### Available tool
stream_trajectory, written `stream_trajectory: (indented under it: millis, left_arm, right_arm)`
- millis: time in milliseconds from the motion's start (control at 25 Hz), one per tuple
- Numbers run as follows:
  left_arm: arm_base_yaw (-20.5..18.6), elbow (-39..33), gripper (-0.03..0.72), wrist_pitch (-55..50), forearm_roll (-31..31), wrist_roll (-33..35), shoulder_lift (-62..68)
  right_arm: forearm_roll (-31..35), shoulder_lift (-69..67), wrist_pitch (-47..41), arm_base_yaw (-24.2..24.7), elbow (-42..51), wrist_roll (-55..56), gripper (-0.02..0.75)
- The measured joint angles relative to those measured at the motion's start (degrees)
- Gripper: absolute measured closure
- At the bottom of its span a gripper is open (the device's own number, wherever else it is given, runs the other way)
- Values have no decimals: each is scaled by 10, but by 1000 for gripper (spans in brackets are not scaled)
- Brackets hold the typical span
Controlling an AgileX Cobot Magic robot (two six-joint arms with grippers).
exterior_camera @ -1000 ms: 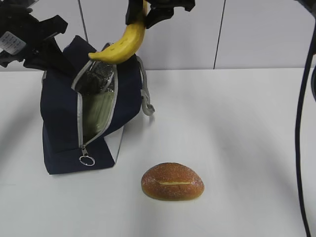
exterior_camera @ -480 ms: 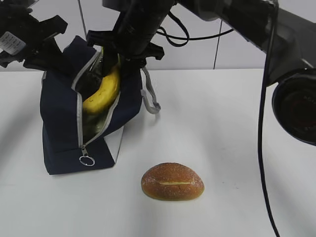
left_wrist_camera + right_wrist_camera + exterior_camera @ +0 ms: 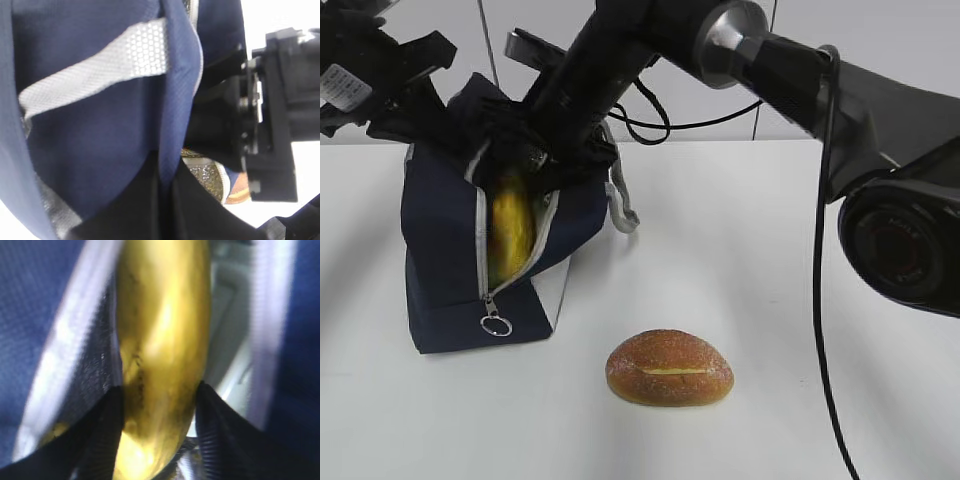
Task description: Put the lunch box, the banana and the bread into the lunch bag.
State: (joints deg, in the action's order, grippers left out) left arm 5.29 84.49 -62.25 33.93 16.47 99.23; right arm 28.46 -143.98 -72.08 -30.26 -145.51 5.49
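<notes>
The navy lunch bag stands at the left with its grey zipper open. My right gripper reaches into the bag's mouth and is loosening around the yellow banana, which hangs inside the opening. In the right wrist view the banana sits between the dark fingers with the foil lining around it. My left gripper is shut on the bag's navy fabric edge and holds the top at the back left. The bread lies on the table in front. The lunch box is hidden.
The white table extends to the right of the bag. A grey strap handle hangs off the bag's right side. The right arm and its cable cross the upper middle. A white wall stands behind.
My right gripper has lowered the banana from above the bag down into its open mouth. The left gripper and the bread have not moved.
</notes>
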Motion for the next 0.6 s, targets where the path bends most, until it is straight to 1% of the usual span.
stream_trajectory:
  millis: [40,120,200,280,440,520,600]
  left_arm:
    - [0,0,691,0,0,0,0]
    - [0,0,691,0,0,0,0]
    - [0,0,691,0,0,0,0]
    - [0,0,691,0,0,0,0]
    - [0,0,691,1,-2,0,0]
    - [0,0,691,1,-5,0,0]
    - [0,0,691,-1,-7,0,0]
  right_arm:
    - [12,0,0,0,0,-5,301]
    - [24,0,1,0,0,-7,170]
    - [25,0,1,0,0,-7,108]
    - [25,0,1,0,0,-7,111]
    - [17,13,2,0,0,-7,201]
    - [-9,29,2,0,0,-8,225]
    - [-44,44,2,0,0,-8,234]
